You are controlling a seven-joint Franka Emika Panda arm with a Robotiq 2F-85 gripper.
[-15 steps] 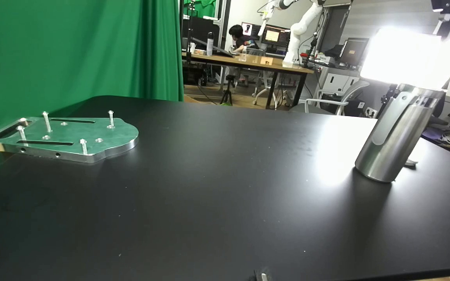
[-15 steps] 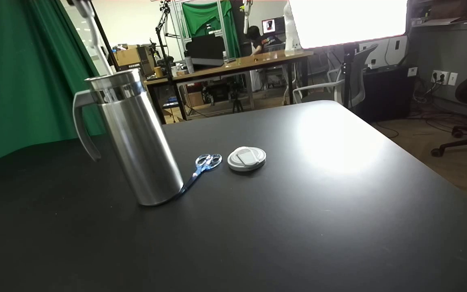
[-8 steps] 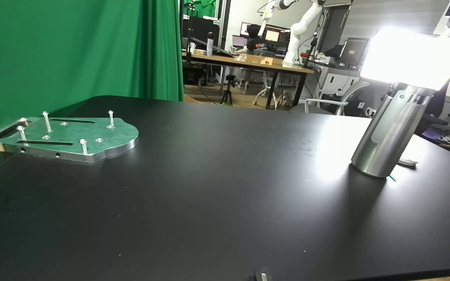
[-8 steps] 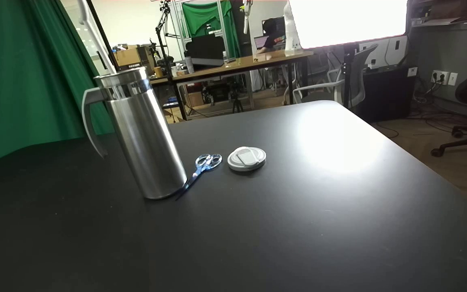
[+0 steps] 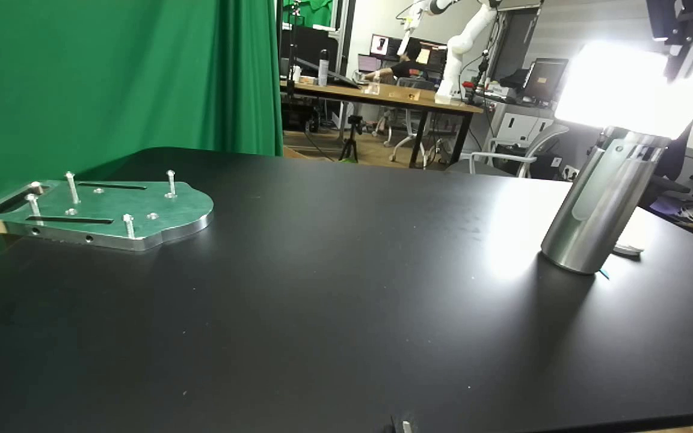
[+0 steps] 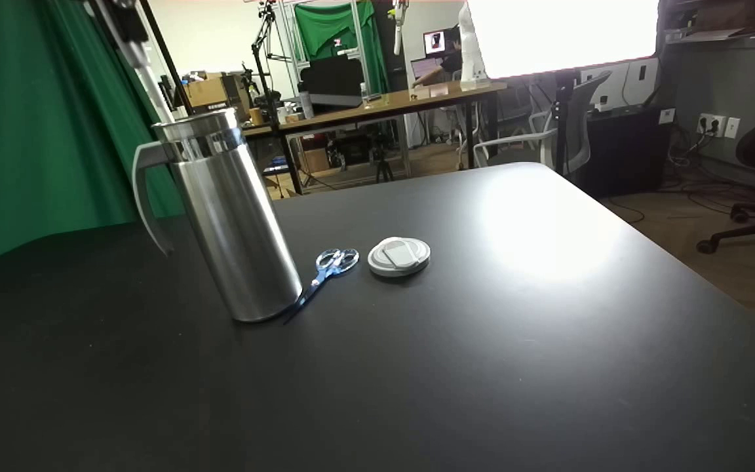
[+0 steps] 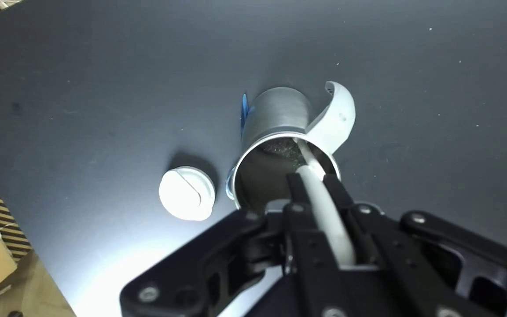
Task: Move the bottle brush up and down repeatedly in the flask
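The flask (image 6: pixel 233 229), tall brushed silver-grey metal with a grey handle, stands on the black table in both exterior views (image 5: pixel 599 210). In the wrist view its open mouth (image 7: pixel 255 180) lies just beyond my fingertips. My gripper (image 7: pixel 313 178) is shut on the thick white handle of the bottle brush (image 7: pixel 330 220). The brush's thin white rod runs down into the flask; its bristle end is dim inside. In an exterior view the brush shaft (image 6: pixel 153 92) enters the mouth at a slant, with my gripper (image 6: pixel 130 39) above it at the top edge.
Blue scissors (image 6: pixel 328 267) lie close beside the flask's base. A pale grey lid (image 6: pixel 398 257) lies near them and shows in the wrist view (image 7: pixel 187 193). A pale-green plate with pegs (image 5: pixel 100 204) stands on the table's left side. A bright lamp panel (image 5: pixel 623 84) glares behind the flask.
The gripper and brush rise between one second and half a second ago, then come down deeper toward the flask. The flask shifts slightly early on, then stays. The grip holds.
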